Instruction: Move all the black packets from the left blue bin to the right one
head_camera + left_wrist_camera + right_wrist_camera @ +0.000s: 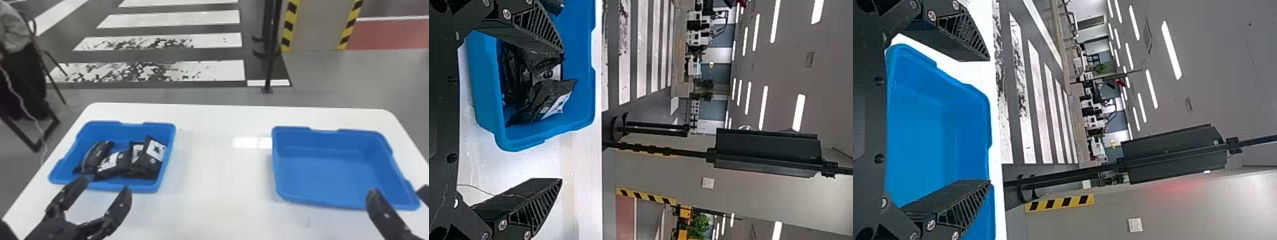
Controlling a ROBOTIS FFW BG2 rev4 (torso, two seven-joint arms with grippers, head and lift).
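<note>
Black and flat, the fingers of the left gripper [105,185] stood wide apart, their tips at the near rim of the left blue bin [139,189]. The right gripper [399,191] had its fingers wide apart too, by the near right corner of the right blue bin [332,182]. The left bin's near wall rose between the left gripper and the black packets [142,167], which lay inside, overlapping, some tilted up against its right wall.

Both bins sat on the white bench [220,178], one toward its left edge, the other toward its right. Past the bench's far edge, a black post [270,63] rose right of white floor stripes [191,68], near yellow-and-black markings [288,28].

White labels [155,149] with dark print showed on several packets; the print was too small to read.
</note>
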